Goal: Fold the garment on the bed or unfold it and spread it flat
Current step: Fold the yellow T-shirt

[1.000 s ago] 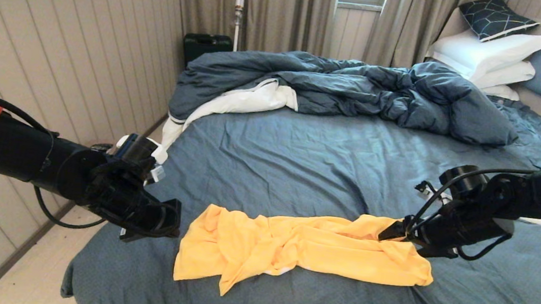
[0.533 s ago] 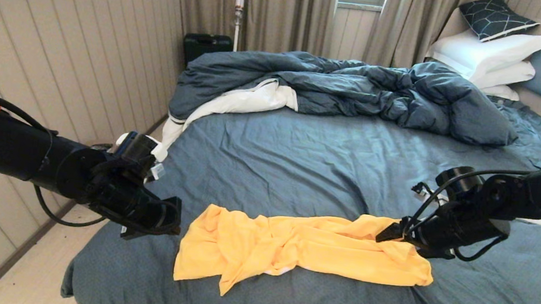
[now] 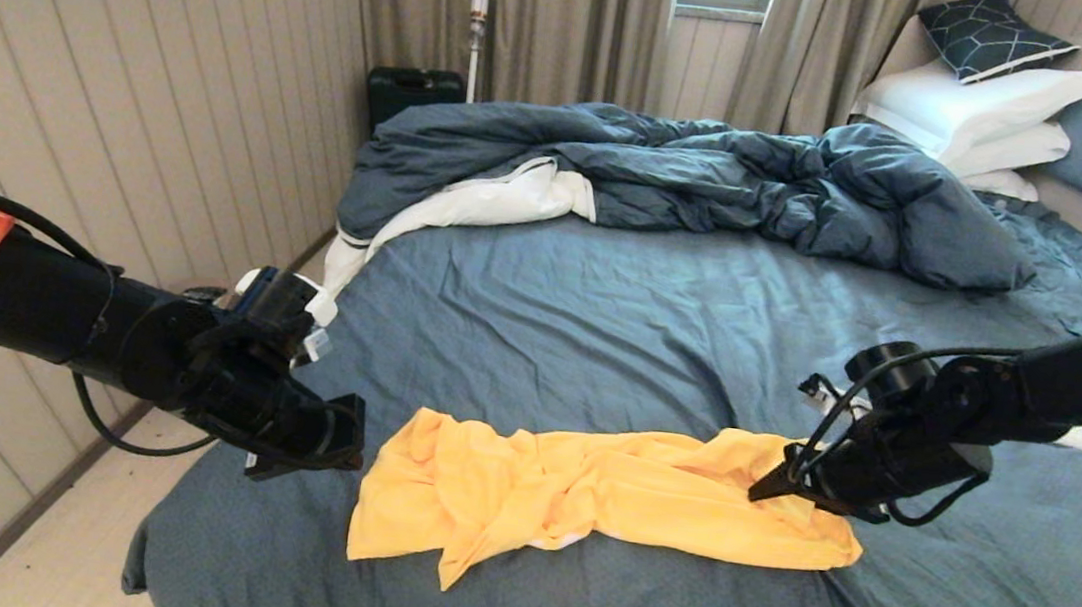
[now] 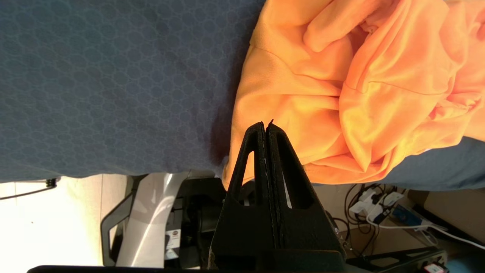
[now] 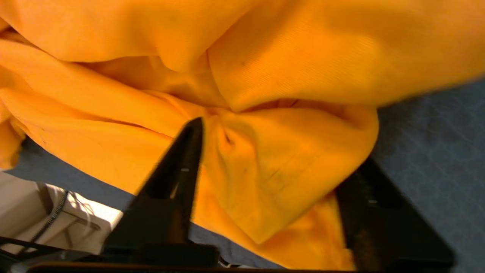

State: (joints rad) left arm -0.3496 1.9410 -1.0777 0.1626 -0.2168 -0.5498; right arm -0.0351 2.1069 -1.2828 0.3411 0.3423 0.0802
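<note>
Right claw half open, straddling shirt bunch on bed; needing cloth-only pinch. Left claw shut, empty, hovering beside shirt.

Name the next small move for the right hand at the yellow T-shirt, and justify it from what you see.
Probably finish closing, then lift. The right hand straddles a bunched fold at the T-shirt end, fingers apart, cloth between them. The left hand is shut beside the other end, holding nothing.

One garment is lying on one bed, along with one duvet, three white pillows, and one patterned cushion.
</note>
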